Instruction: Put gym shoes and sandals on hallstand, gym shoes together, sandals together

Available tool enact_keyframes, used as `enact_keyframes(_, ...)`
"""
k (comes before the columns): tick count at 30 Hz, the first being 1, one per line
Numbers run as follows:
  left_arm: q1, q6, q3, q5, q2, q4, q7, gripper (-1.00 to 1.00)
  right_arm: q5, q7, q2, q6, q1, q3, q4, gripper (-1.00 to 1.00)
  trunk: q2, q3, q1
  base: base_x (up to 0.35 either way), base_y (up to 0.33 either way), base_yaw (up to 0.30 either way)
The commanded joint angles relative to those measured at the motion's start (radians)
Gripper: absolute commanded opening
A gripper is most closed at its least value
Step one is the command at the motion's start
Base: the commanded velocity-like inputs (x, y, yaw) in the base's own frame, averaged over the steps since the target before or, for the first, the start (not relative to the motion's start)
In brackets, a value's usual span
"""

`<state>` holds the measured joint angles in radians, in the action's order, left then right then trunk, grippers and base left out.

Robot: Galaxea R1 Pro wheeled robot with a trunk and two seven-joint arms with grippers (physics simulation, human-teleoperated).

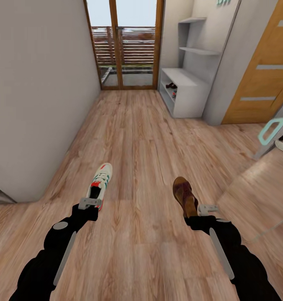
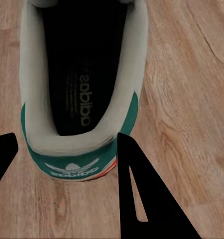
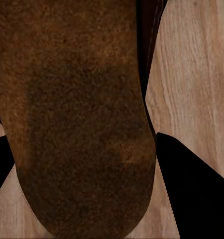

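Gym shoe [image 1: 100, 180] is clamped at the heel in your left end effector [image 1: 90, 203], sandal [image 1: 184, 194] gripped in your right end effector [image 1: 208, 208], both over the corridor floor [image 1: 137, 138]. Hallstand [image 1: 187, 90] sits far ahead on the right, beside the glass door [image 1: 124, 42].

Corridor floor [image 1: 137, 125]: matt wood-grain planks. Gym shoe [image 2: 82, 89]: smooth cream-white upper, green heel patch, black printed insole. Sandal [image 3: 77, 124]: rough, grainy brown footbed, suede-like. Hallstand [image 1: 187, 90]: smooth matt pale grey panels.
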<state>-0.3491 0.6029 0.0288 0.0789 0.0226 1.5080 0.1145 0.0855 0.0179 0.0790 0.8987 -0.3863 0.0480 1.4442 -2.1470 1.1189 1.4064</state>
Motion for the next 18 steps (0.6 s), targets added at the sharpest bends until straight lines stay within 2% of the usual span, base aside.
enact_keyframes(1, 0.000, 0.005, 0.000, 0.009, 0.000, 0.001, 0.007, -1.00, 0.007, 0.004, 0.001, 0.004, -0.001, 0.001, 0.001, -1.00, 0.000, 0.001, 0.000, 0.334, 0.000, 0.000)
enact_keyframes(18, 0.000, 0.005, 0.000, 0.009, 0.000, 0.000, 0.005, -1.00, 0.007, 0.005, 0.001, 0.004, 0.000, 0.001, 0.002, -1.00, 0.000, 0.001, 0.000, 0.334, 0.000, 0.000)
